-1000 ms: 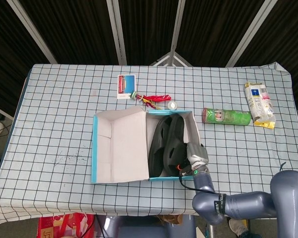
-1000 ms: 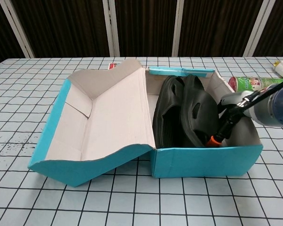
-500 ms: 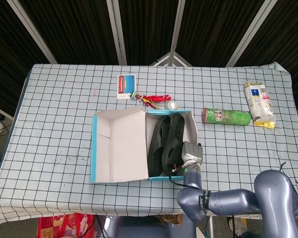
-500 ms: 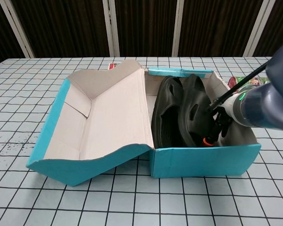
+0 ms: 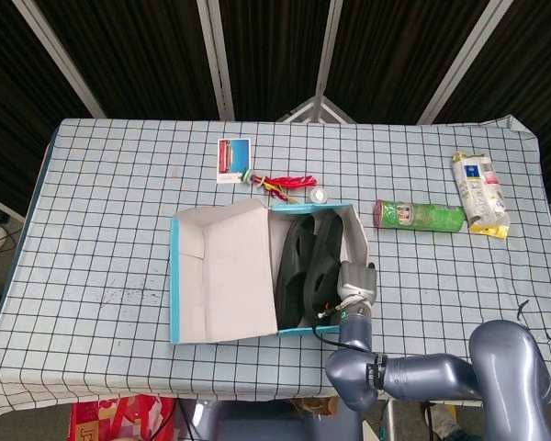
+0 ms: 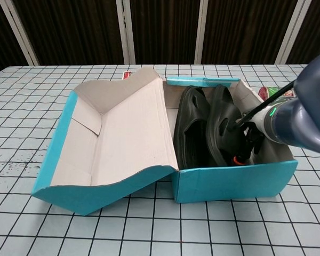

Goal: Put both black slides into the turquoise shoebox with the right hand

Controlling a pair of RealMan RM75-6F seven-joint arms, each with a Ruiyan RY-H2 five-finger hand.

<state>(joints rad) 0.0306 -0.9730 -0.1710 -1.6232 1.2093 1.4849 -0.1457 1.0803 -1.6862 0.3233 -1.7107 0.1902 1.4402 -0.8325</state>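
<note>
A checked tablecloth [image 5: 110,211] covers the table. Toward its far side lies a small picture card [image 5: 233,159], and just right of it a tangle of red and yellow cords [image 5: 285,184] with a small round white thing [image 5: 320,195] beside it. Near the front edge sits the turquoise shoebox [image 6: 234,180], its hinged lid [image 5: 222,271] thrown open to the left so the pale cardboard inside faces up. Both black slides [image 5: 308,266] are in the right half of the box, standing on edge side by side, leaning against each other. The right one [image 6: 224,130] rests against the robot's right hand [image 5: 354,283], which reaches into the box from its near right corner. In the chest view the hand's dark fingers [image 6: 252,140] press on the outer face of that slide, but the wrist and the slide hide them too much to tell whether they grasp it or merely touch it. To the right of the box a green can [image 5: 419,216] lies on its side, and further right a white and yellow packet [image 5: 480,193] rests near the table's edge. The left hand shows in neither view
</note>
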